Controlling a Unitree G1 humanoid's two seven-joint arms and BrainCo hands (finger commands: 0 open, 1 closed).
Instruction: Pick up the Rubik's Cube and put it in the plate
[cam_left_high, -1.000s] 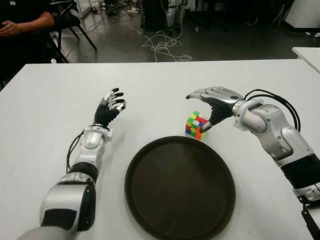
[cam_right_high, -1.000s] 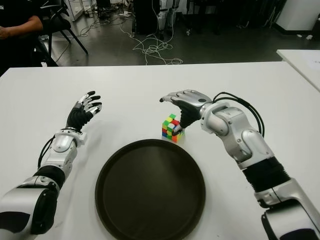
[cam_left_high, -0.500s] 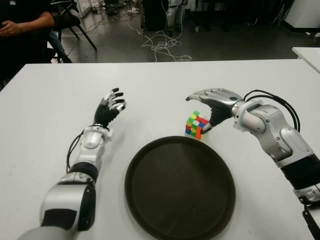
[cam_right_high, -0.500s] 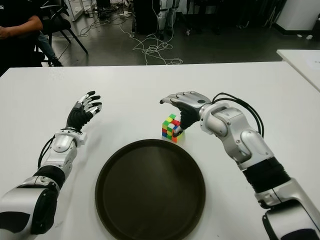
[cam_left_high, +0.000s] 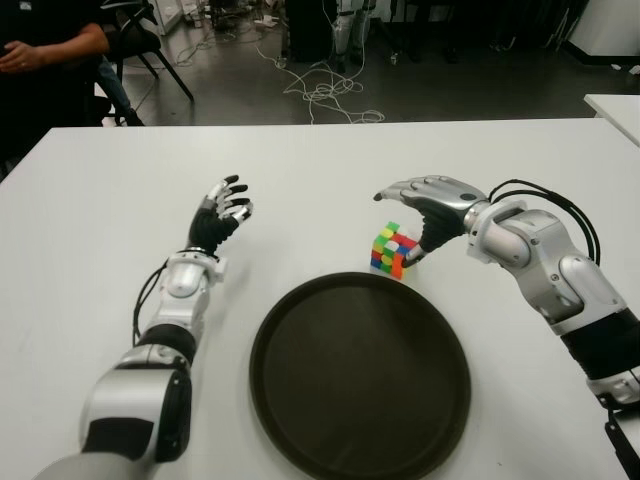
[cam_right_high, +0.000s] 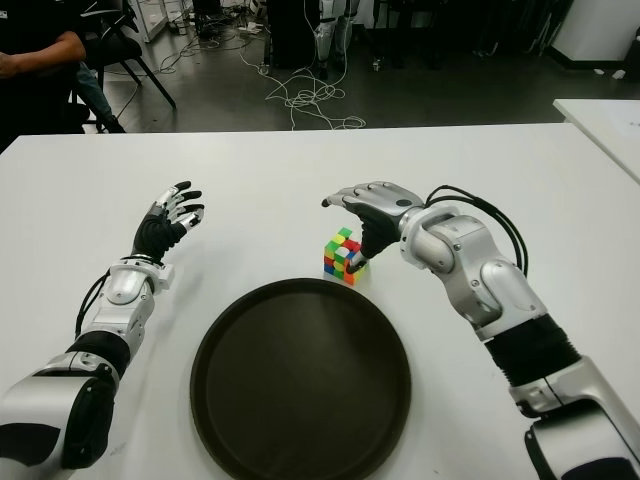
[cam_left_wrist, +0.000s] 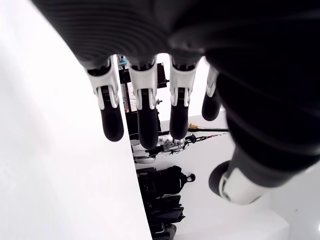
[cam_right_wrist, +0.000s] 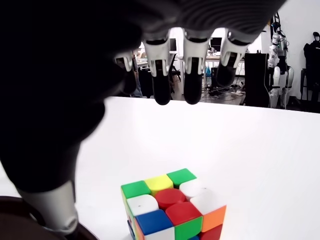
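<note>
The Rubik's Cube (cam_left_high: 392, 250) stands on the white table (cam_left_high: 90, 200) just beyond the far rim of the dark round plate (cam_left_high: 360, 375). My right hand (cam_left_high: 418, 215) hovers over the cube from the right, open: its fingers (cam_right_wrist: 172, 82) reach out above the cube (cam_right_wrist: 170, 205) and the thumb comes down beside the cube's right side. Nothing is gripped. My left hand (cam_left_high: 222, 212) is open with spread fingers (cam_left_wrist: 142, 117), left of the plate above the table.
A person sits at the far left beyond the table (cam_left_high: 45, 50). Cables lie on the floor behind (cam_left_high: 320, 95). A second white table's corner (cam_left_high: 615, 105) shows at the right.
</note>
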